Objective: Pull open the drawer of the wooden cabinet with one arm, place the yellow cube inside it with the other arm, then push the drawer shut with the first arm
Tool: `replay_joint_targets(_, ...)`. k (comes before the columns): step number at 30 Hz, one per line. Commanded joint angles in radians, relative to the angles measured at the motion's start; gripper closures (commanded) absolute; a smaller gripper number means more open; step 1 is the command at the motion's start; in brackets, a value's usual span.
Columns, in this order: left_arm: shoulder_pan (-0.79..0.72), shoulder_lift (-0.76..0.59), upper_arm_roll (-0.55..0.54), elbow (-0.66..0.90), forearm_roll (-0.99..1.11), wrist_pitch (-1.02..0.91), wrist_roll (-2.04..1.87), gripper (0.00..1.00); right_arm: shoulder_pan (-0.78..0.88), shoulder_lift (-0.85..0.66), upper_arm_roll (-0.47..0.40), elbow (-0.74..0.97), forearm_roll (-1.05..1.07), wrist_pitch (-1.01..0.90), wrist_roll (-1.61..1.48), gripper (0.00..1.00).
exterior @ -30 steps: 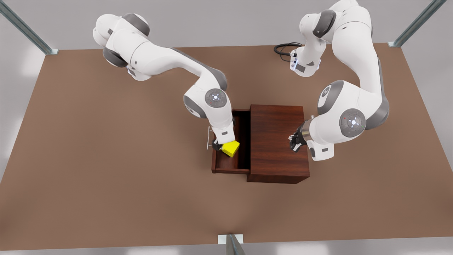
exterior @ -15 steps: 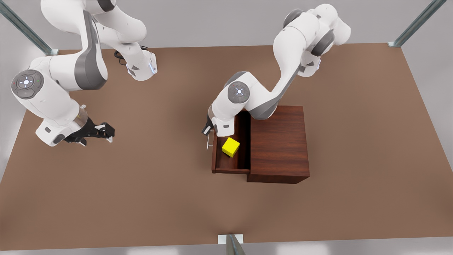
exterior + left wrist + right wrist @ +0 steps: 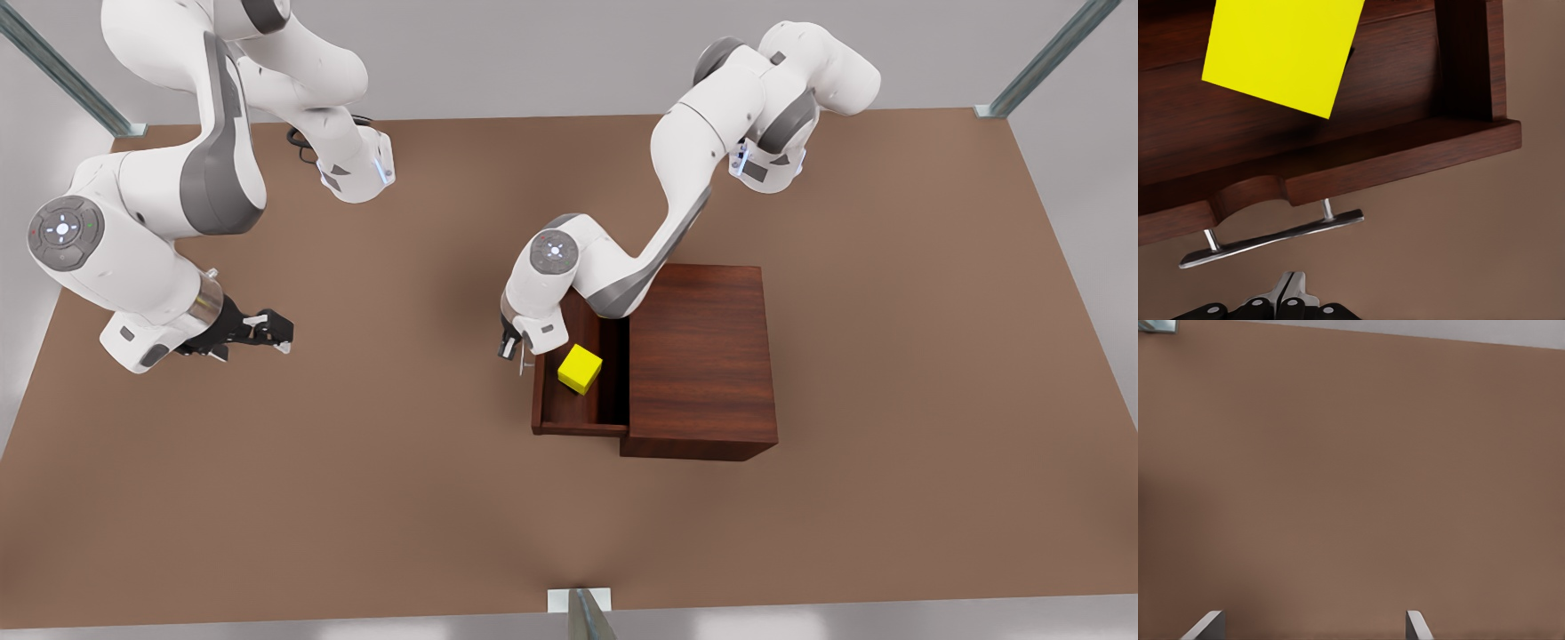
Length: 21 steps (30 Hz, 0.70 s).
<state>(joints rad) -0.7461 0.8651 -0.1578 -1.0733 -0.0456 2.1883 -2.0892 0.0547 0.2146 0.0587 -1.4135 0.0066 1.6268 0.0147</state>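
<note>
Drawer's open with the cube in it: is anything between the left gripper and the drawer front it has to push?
Nothing visible. The left gripper, fingers together, sits just outside the handle on the drawer front, bare table between. The cube lies inside. The right gripper waits open, far off.

A plain brown tabletop [image 3: 356,462] spreads under a pale grey backdrop. Grey metal frame bars [image 3: 62,71] slant at the far corners, a black cable [image 3: 302,147] coils near the far edge, and a small metal bracket [image 3: 582,609] sits at the near edge

Two white arms bore grey joint bands, round grey caps with lit dots, black grippers and black base cables.
</note>
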Motion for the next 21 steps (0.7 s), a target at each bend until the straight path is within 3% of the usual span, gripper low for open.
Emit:
replay_joint_targets(1, -0.001, -0.001, 0.000, -0.013, 0.007, 0.015, -0.184, 0.79, 0.001, -0.001, 0.000, 0.002, 0.001, -0.004, 0.019, 0.00)
replay_joint_targets(21, 0.030, -0.014, -0.005, -0.036, 0.000, -0.237, -0.048, 0.79, 0.002, -0.001, 0.003, -0.001, 0.003, -0.005, 0.021, 0.00)
